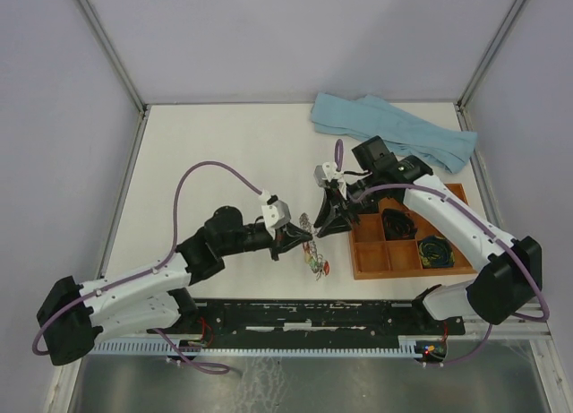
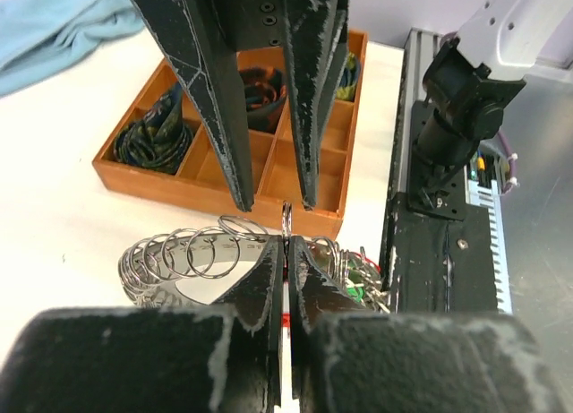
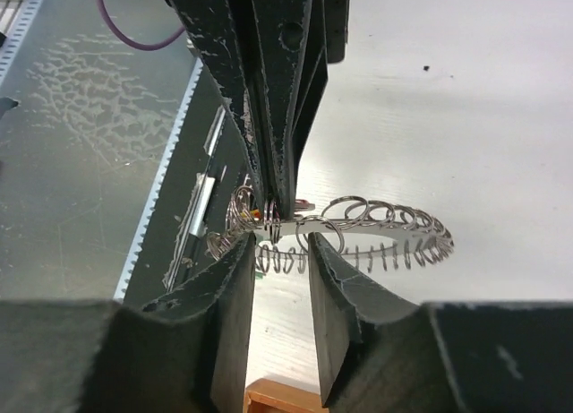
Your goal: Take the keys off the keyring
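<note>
Keyring (image 2: 157, 283) looks light, stiff and slippery, best pinched on its band: left gripper (image 2: 286, 243) clenched on it, right gripper (image 3: 279, 245) parted astride it near the tiny keys (image 2: 354, 288).

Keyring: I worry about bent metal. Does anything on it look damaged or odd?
Nothing stands out. The keyring shows an even curve with regularly spaced loops; the left gripper pinches it near the bunched keys.
</note>
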`<move>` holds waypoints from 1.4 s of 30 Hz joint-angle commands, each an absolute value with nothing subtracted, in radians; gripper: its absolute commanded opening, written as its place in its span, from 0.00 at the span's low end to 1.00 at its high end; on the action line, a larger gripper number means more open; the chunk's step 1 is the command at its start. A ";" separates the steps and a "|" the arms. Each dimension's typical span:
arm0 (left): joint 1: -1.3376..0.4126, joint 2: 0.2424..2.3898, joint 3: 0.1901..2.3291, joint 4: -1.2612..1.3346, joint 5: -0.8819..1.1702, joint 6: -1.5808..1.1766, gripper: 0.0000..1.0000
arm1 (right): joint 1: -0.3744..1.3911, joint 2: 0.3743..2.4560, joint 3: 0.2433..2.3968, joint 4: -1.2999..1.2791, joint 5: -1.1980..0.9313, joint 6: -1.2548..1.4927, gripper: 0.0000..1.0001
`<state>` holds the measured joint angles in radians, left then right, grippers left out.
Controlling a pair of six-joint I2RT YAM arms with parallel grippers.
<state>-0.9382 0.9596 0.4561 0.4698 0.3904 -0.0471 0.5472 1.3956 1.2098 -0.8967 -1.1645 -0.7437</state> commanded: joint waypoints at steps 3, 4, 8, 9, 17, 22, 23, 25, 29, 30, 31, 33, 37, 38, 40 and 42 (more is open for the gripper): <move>-0.941 0.965 0.799 -0.178 0.332 0.073 0.03 | 0.538 1.348 1.321 -0.994 -1.065 -0.825 0.42; -0.943 0.984 0.850 -0.261 0.322 0.077 0.03 | 0.536 1.345 1.325 -0.999 -1.064 -0.829 0.43; -0.981 1.088 1.046 -0.554 0.236 0.098 0.03 | 0.514 1.340 1.327 -0.967 -1.098 -0.787 0.43; -0.990 1.110 1.096 -0.621 0.214 0.103 0.03 | 0.505 1.340 1.328 -0.951 -1.112 -0.768 0.42; -1.013 1.247 1.314 -0.824 0.192 0.154 0.03 | 0.498 1.349 1.246 -0.875 -1.304 -0.793 0.39; -1.013 1.262 1.364 -0.835 0.245 0.190 0.03 | 0.501 1.359 1.203 -0.942 -1.388 -0.960 0.40; -1.013 1.261 1.366 -0.832 0.252 0.196 0.03 | 0.501 1.362 1.200 -0.982 -1.410 -1.016 0.40; -1.013 1.262 1.367 -0.823 0.266 0.202 0.03 | 0.501 1.373 1.202 -1.098 -1.451 -1.220 0.43; -1.013 1.269 1.368 -0.807 0.294 0.205 0.03 | 0.501 1.450 1.263 -1.416 -1.509 -1.605 0.47; -1.013 1.272 1.369 -0.804 0.300 0.207 0.03 | 0.499 1.483 1.294 -1.536 -1.516 -1.725 0.47; -1.012 1.275 1.370 -0.802 0.305 0.206 0.03 | 0.498 1.527 1.330 -1.665 -1.521 -1.860 0.47; -1.013 1.281 1.371 -0.793 0.311 0.205 0.03 | 0.484 1.580 1.366 -1.759 -1.531 -1.878 0.47; -1.013 1.287 1.371 -0.784 0.315 0.206 0.03 | 0.474 1.596 1.367 -1.761 -1.522 -1.876 0.47; -1.012 1.287 1.371 -0.780 0.315 0.206 0.03 | 0.470 1.599 1.381 -1.761 -1.509 -1.859 0.47; -1.013 1.286 1.368 -0.774 0.317 0.207 0.03 | 0.459 1.616 1.428 -1.761 -1.460 -1.803 0.48; -1.014 1.283 1.363 -0.769 0.321 0.208 0.03 | 0.434 1.634 1.476 -1.758 -1.394 -1.737 0.48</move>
